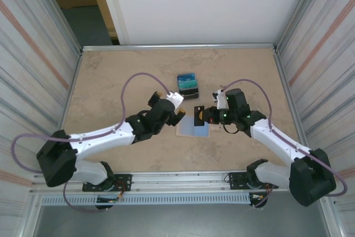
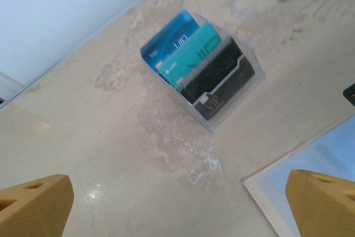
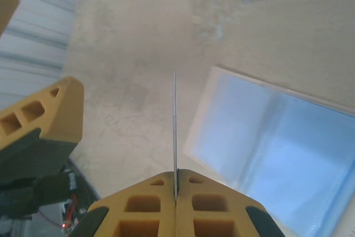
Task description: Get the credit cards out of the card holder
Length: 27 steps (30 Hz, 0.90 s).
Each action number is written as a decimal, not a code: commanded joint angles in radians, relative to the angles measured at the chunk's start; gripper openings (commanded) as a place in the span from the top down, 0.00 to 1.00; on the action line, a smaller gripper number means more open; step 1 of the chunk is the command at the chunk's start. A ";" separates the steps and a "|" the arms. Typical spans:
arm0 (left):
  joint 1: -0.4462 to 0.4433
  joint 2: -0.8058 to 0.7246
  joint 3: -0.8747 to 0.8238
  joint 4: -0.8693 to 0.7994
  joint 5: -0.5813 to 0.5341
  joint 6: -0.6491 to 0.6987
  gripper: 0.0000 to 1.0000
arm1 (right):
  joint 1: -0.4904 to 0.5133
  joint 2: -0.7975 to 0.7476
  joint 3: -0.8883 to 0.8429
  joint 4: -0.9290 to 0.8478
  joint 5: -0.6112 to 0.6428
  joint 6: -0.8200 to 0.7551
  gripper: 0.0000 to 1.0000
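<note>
The clear card holder [image 2: 219, 90] stands on the beige table with a blue credit card [image 2: 169, 40], a teal one [image 2: 194, 54] and a black VIP card [image 2: 219, 79] upright in it. It also shows at the table's middle rear [image 1: 188, 85]. My left gripper [image 2: 177, 212] hovers open in front of the holder, apart from it, with nothing between its fingers [image 2: 33, 203]. My right gripper [image 3: 175, 190] is shut on a thin dark credit card [image 3: 175, 131], seen edge-on. From above, that card [image 1: 198, 116] hangs upright over a pale blue sheet [image 1: 194, 130].
The white-edged pale blue sheet [image 3: 277, 154] lies flat just in front of the holder, between the two grippers [image 1: 182, 108] [image 1: 204, 116]. Corrugated walls close in the left and right sides, a white panel the back. Bare table lies left and right of the arms.
</note>
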<state>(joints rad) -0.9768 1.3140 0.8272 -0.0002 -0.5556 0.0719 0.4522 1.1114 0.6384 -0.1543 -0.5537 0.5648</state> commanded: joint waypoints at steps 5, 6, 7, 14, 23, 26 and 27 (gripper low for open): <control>0.061 -0.166 -0.037 -0.019 0.143 -0.041 0.01 | 0.091 -0.074 0.068 0.005 -0.081 -0.178 0.99; 0.085 -0.191 -0.041 -0.021 0.219 -0.033 0.01 | 0.109 -0.075 0.083 -0.010 -0.080 -0.206 0.99; 0.115 -0.209 -0.045 -0.025 0.298 -0.022 0.01 | 0.122 -0.074 0.097 -0.026 -0.076 -0.232 0.98; 0.376 -0.298 -0.009 -0.116 0.965 0.124 0.02 | 0.171 -0.025 0.233 -0.172 -0.079 -0.429 0.98; 0.388 -0.243 0.085 -0.293 1.122 0.367 0.11 | 0.200 0.063 0.387 -0.339 -0.148 -0.641 0.97; 0.388 -0.206 0.128 -0.334 1.207 0.407 0.19 | 0.207 0.095 0.433 -0.395 -0.147 -0.690 0.97; 0.387 -0.189 0.140 -0.345 1.237 0.420 0.22 | 0.206 0.105 0.445 -0.412 -0.149 -0.704 0.97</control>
<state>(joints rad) -0.5915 1.1007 0.9165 -0.2741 0.5430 0.4038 0.6518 1.1946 1.0348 -0.4770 -0.6735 -0.0395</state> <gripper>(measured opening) 0.806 0.049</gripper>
